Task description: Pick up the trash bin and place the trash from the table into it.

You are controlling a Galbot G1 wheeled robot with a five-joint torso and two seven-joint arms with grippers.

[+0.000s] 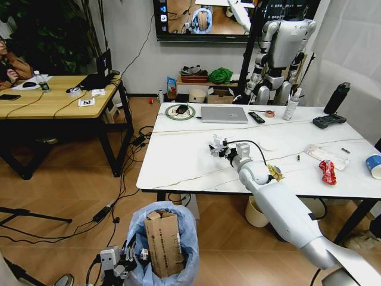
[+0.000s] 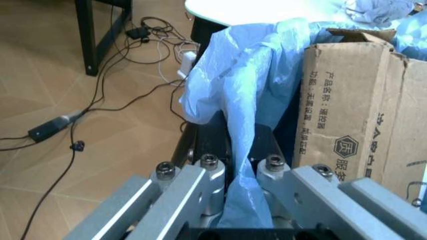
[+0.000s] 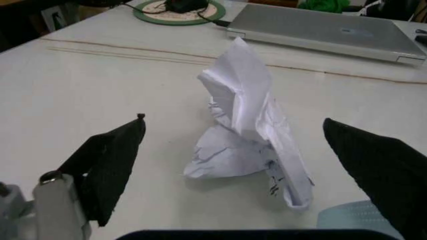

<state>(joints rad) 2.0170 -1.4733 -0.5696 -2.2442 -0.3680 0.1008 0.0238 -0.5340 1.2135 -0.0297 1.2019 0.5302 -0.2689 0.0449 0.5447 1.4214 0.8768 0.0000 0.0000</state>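
The trash bin [image 1: 162, 239], lined with a light-blue bag [image 2: 247, 95], is held up off the floor before the white table [image 1: 184, 164]. Brown cardboard [image 1: 164, 243] [image 2: 353, 100] sticks out of it. My left gripper [image 1: 122, 261] [image 2: 235, 145] is shut on the bin's rim and bag. My right gripper [image 1: 222, 151] [image 3: 233, 120] is open low over the tabletop, with crumpled white paper [image 1: 216, 145] [image 3: 250, 130] between its black fingers [image 3: 110, 160]. More trash lies on the table: a yellow wrapper [image 1: 275, 173], a red wrapper [image 1: 327, 171], a clear plastic pack [image 1: 326, 156] and a paper cup [image 1: 374, 165].
A laptop [image 1: 224, 114] [image 3: 327, 31], remote [image 1: 256, 117], white bottle [image 1: 290, 107], black bottle [image 1: 337, 98] and controller [image 1: 328, 121] line the table's far side. A cream round bin [image 1: 256, 213] stands under the table. A wooden desk [image 1: 53, 100] is at left; cables [image 1: 128, 179] cross the floor.
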